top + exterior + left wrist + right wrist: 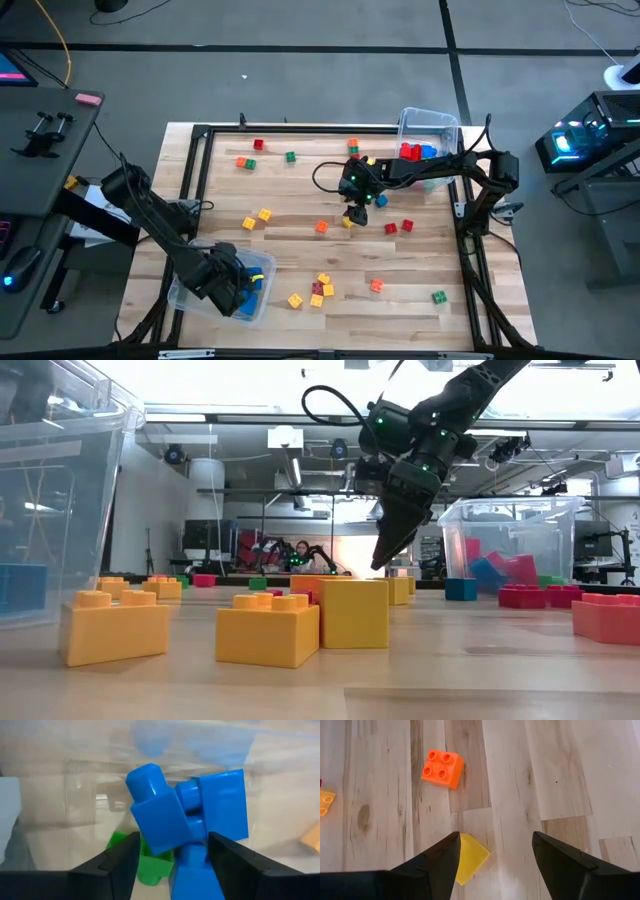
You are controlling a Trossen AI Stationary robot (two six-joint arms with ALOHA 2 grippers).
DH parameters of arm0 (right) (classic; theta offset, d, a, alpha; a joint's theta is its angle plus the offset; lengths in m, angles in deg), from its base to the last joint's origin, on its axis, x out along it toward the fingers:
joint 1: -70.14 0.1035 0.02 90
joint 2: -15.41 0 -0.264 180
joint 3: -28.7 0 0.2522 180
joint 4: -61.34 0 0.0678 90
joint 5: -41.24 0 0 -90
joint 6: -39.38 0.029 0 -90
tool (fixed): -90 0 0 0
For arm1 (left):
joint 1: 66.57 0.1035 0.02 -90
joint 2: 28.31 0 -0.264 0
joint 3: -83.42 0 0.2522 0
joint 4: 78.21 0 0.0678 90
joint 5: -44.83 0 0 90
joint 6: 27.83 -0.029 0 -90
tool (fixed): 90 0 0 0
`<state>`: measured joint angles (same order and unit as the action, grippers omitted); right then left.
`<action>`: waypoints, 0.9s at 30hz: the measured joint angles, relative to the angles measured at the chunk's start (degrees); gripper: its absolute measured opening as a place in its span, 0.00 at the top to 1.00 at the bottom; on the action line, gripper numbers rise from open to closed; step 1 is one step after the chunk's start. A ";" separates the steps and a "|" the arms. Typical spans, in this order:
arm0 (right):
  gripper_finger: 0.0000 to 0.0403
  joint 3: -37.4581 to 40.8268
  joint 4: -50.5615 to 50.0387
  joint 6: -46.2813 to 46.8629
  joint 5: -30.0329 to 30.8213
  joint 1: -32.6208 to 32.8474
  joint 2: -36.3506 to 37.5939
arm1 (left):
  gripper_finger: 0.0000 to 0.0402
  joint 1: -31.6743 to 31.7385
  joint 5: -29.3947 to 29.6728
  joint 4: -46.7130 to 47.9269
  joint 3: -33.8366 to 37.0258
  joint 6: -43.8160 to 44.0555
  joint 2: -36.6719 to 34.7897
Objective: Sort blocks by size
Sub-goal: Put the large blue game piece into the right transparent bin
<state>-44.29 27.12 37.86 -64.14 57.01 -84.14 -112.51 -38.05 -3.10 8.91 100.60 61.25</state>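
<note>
Blocks in red, blue, green, yellow and orange lie scattered on the wooden table (420,260). My left gripper (172,840) is open and points down into a clear bin (262,300) at the near left. Blue blocks (165,815) and a green block (152,865) lie in the bin under its fingers. My right gripper (495,840) hangs open, slanting down over the table's middle, above a yellow block (470,862) that lies flat on the wood beside one finger. An orange block (442,768) sits a little beyond it. My left gripper's open fingers (120,862) stand on either side of a tilted blue block (155,820) in the bin. I cannot tell whether a finger touches it.
A second clear bin (405,122) at the far right holds red and blue blocks (418,152). Loose blocks lie near the front edge (320,288), just left (245,163) and right of centre (398,227). In the low view, yellow blocks (268,628) stand close by.
</note>
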 joint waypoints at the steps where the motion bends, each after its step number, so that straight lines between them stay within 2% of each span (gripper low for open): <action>1: 0.39 0.00 0.07 0.00 0.00 -0.01 0.00 | 0.45 0.31 -0.01 0.05 0.00 0.04 0.36; 15: 0.39 0.00 0.20 0.14 0.00 -0.01 0.00 | 0.46 3.52 -0.62 1.26 0.00 0.50 6.67; 18: 0.39 0.00 0.20 0.52 -0.02 -0.01 0.00 | 0.54 3.29 -0.56 1.19 0.00 0.47 6.61; 22: 0.39 0.00 0.20 0.73 0.00 -0.01 0.00 | 0.74 2.36 -0.25 1.48 0.00 0.23 6.36; 27: 0.39 0.00 0.20 1.60 -0.01 -0.01 0.00 | 0.75 1.24 1.09 1.79 0.02 -0.64 6.14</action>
<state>-44.29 27.33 39.46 -64.15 56.99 -84.14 -111.26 -36.96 -1.31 8.93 99.96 67.39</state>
